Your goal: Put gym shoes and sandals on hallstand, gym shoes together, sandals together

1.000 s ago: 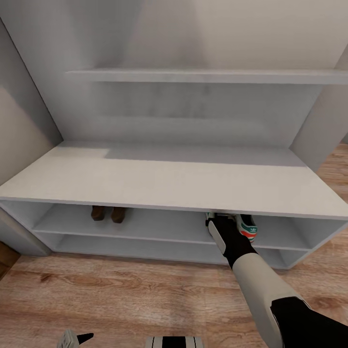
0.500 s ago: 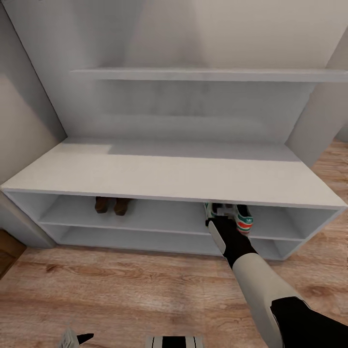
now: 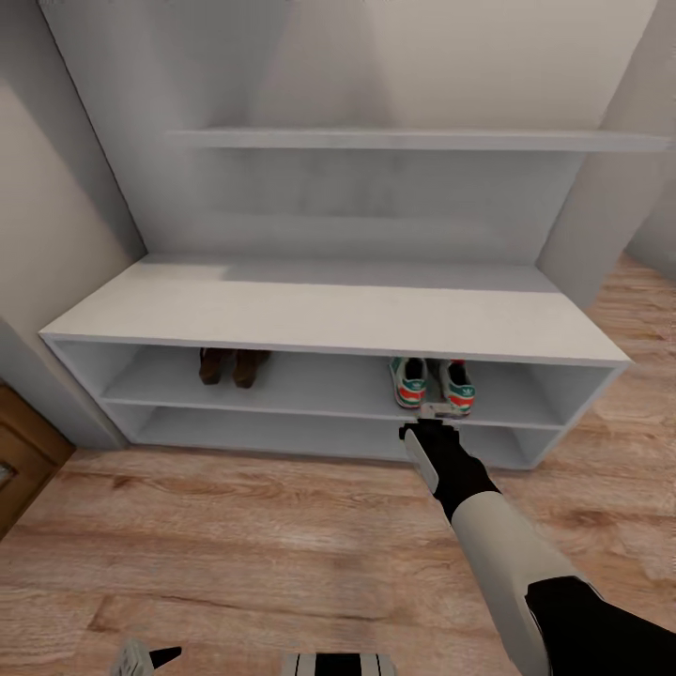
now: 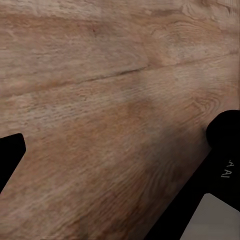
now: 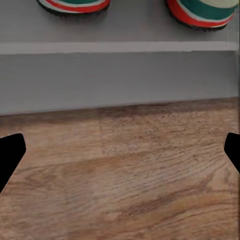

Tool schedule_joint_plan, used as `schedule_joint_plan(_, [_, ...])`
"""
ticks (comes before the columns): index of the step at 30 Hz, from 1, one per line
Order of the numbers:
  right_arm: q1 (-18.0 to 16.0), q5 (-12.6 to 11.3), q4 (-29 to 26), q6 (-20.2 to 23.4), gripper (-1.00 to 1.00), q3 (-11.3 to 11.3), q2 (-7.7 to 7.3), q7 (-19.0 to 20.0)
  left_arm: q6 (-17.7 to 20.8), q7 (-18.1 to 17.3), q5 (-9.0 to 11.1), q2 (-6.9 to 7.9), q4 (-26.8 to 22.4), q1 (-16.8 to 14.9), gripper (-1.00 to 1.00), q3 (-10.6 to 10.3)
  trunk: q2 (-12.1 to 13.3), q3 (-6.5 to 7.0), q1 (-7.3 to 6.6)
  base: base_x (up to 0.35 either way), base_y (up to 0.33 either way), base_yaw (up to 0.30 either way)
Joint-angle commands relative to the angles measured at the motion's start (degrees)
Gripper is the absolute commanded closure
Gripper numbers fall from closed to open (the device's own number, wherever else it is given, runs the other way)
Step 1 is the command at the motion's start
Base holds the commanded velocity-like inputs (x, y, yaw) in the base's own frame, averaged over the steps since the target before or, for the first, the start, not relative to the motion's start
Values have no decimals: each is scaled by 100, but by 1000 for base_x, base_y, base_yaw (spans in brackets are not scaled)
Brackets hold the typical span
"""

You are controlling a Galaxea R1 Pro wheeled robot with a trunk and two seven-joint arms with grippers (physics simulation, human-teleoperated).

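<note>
Two sneakers (image 3: 432, 383) sit side by side on the shoe rack (image 3: 329, 319), sandals (image 3: 233, 366) further left; the right end effector (image 3: 434, 418), fingers apart and empty, hovers just before them.

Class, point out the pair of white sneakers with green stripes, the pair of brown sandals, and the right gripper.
white sneakers with green stripes (image 3: 432, 384): head view, heels, upper open shelf.
brown sandals (image 3: 233, 366): head view, heel ends, same shelf.
right gripper (image 3: 435, 413): head view, fingertips before the shelf edge.

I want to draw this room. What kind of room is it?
Probably a home hallway: a white shoe rack with a bench top stands against the wall on wood plank flooring, holding sneakers and brown sandals.
</note>
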Motion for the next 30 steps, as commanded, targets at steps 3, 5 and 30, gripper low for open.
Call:
schedule_joint_plan(3, [-3,-60,-5,19,-100,30,-4,-52,-32,-17,1,-1,4,-3,-100,11,-2,-4,-5,-337,0,0])
schedule_joint_plan(5, [-3,-63,-2,19,-100,31,-4,-50,-35,-17,1,0,4,-1,-100,16,-2,-4,-5,-337,0,0])
schedule_joint_plan(30, [50,-76,78,-48,-100,41,4,-42,-40,8,2,7,-3,-1,-100,38,-2,-4,-5,-129,0,0])
